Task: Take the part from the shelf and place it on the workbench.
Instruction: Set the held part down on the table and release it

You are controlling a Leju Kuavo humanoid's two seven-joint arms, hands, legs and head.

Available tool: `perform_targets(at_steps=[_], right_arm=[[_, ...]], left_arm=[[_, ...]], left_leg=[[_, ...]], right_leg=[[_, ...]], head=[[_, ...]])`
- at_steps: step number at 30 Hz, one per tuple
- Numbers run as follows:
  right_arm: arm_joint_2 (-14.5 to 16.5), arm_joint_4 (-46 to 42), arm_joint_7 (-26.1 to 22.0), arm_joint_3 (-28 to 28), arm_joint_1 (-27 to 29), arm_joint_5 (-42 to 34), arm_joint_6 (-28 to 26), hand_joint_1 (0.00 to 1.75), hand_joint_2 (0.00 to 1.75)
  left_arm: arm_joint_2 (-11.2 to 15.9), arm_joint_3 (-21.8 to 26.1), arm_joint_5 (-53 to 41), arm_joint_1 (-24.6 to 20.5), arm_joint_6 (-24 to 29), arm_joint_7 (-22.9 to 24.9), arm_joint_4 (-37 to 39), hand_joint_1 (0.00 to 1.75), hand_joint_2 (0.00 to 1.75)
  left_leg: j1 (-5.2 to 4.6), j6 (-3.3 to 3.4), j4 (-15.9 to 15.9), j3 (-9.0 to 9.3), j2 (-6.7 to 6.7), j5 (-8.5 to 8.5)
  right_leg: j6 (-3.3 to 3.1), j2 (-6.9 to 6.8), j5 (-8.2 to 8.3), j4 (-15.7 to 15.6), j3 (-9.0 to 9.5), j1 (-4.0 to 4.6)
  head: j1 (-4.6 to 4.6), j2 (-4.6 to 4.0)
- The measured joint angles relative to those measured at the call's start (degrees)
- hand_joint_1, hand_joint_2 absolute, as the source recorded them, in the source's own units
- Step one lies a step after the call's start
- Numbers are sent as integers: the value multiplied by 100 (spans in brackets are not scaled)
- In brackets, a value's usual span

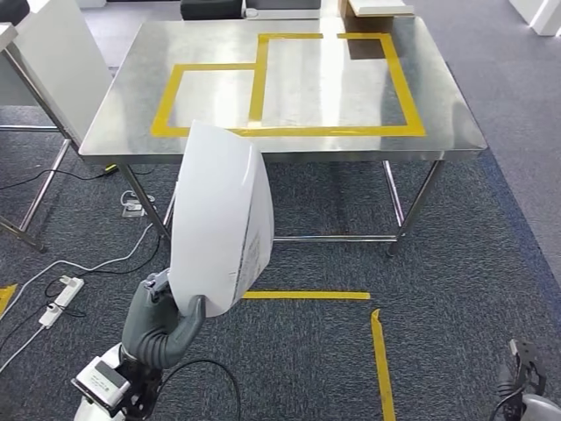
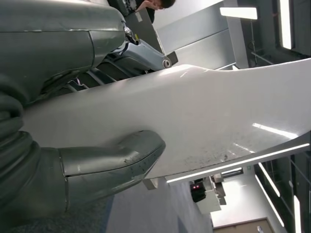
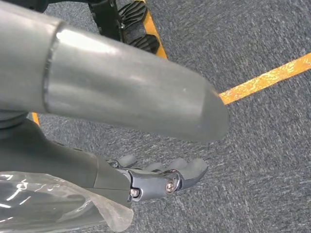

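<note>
Standing ahead on grey carpet: one steel workbench marked with yellow tape boxes. Holding up one big white curved part in the left hand, short of the bench. Seeing thumb and fingers pinching the part's edge up close at the wrist. Hanging over carpet: right hand, fingers straight, gripping nothing. Lying nearby: one power strip, cables.

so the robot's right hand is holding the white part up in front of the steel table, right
Not the right hand: the left hand holds the white part up in front of the steel table, as the head view shows. The right hand hangs over the carpet, holding nothing.
</note>
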Motion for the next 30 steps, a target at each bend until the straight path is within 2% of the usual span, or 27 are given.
perform_targets(at_steps=[2,5,6,7,8,10,11,13,16,17,19,21,22,23,25,26,27,28,30], right_arm=[[3,0,1,0,-13,1,-9,0,0],[5,0,2,0,-18,2,-14,0,0],[7,0,3,0,-17,3,-14,0,0],[7,0,3,0,-17,7,-15,0,0],[7,0,3,1,-19,16,-14,0,0],[6,0,5,10,-24,71,-2,0,0],[5,0,14,25,-27,117,18,0,0],[5,0,54,69,-29,216,74,0,0],[4,0,198,124,-29,306,133,0,0],[1,0,248,138,-27,348,153,0,0],[178,-24,4,241,170,644,117,0,0],[817,-127,-831,539,805,1183,-462,0,0],[1219,-169,-1222,722,1203,1415,-899,0,0],[1606,-161,-1465,885,1594,1575,-1284,0,0],[2138,-55,-1558,1098,2084,1712,-1552,0,0],[2297,-10,-1542,1168,2193,1734,-1520,0,0],[2390,6,-1522,1233,2233,1744,-1457,0,0],[2438,3,-1491,1290,2246,1746,-1382,0,0],[2481,-34,-1371,1373,2284,1741,-1185,0,0]], left_arm=[[0,4,2,-4,-2,0,0,175,175],[4,8,4,-1,-3,0,1,175,175],[8,10,6,1,-4,0,1,175,175],[13,12,9,1,-5,0,2,175,175],[15,14,14,1,-8,0,2,175,175],[17,19,20,-1,-15,0,1,175,175],[16,22,21,-3,-19,0,1,175,175],[16,35,23,-6,-34,0,0,175,175],[10,51,28,-13,-64,0,0,175,175],[7,54,12,-20,-44,0,0,175,175],[-34,113,-216,103,290,-14,-47,175,175],[-143,340,-542,597,1172,-168,-277,175,175],[-195,500,-627,887,1614,-288,-424,175,175],[-238,660,-643,1117,1926,-404,-555,175,175],[-291,890,-640,1337,2103,-515,-717,175,175],[-323,963,-647,1397,2096,-528,-775,175,175],[-352,1016,-660,1448,2090,-532,-822,175,175],[-372,1058,-673,1485,2092,-532,-857,175,175],[-396,1122,-691,1517,2127,-531,-908,175,175]], left_leg=[[17,-67,241,-87,1,-178],[54,-146,1284,-552,3,-689],[60,-151,1546,-676,3,-760],[64,-146,1616,-715,2,-721],[65,-130,1459,-650,2,-574],[58,-69,717,-318,0,-169],[49,-42,362,-160,-2,-45],[31,-9,40,-29,-5,2],[42,57,-39,-10,-4,24],[51,87,-70,5,-2,39],[50,126,-97,30,2,43],[59,137,-95,65,-2,4],[76,136,-92,89,-14,-23],[91,124,-82,109,-48,-50],[87,76,-43,128,-103,-104],[64,41,-10,125,-106,-135],[44,5,12,123,-85,-160],[35,-28,24,123,-59,-175],[53,-89,26,136,-28,-187]], right_leg=[[-63,-1,6,-6,13,-18],[-106,-8,1,-7,17,-17],[-110,-9,-3,-6,19,-14],[-111,-9,-5,-5,22,-12],[-110,-6,-8,-4,30,-11],[-97,2,-18,-6,50,-7],[-81,7,-25,-3,51,3],[-31,10,-29,-11,35,15],[64,-1,-60,-5,6,3],[84,-2,-141,109,-51,1],[103,0,-451,686,-322,3],[103,3,-736,1390,-644,28],[96,0,-747,1534,-708,35],[88,-6,-644,1454,-676,28],[90,-36,-276,780,-385,-24],[82,-44,-154,434,-224,-35],[64,-44,-95,206,-113,-32],[35,-34,-102,113,-62,-14],[-42,-4,-93,85,-33,16]], head=[[-17,0],[-34,0],[-34,0],[-34,0],[-35,0],[-34,0],[-33,0],[-29,0],[-24,0],[-14,0],[9,0],[38,0],[57,0],[77,0],[90,0],[90,0],[84,0],[85,0],[83,0]])
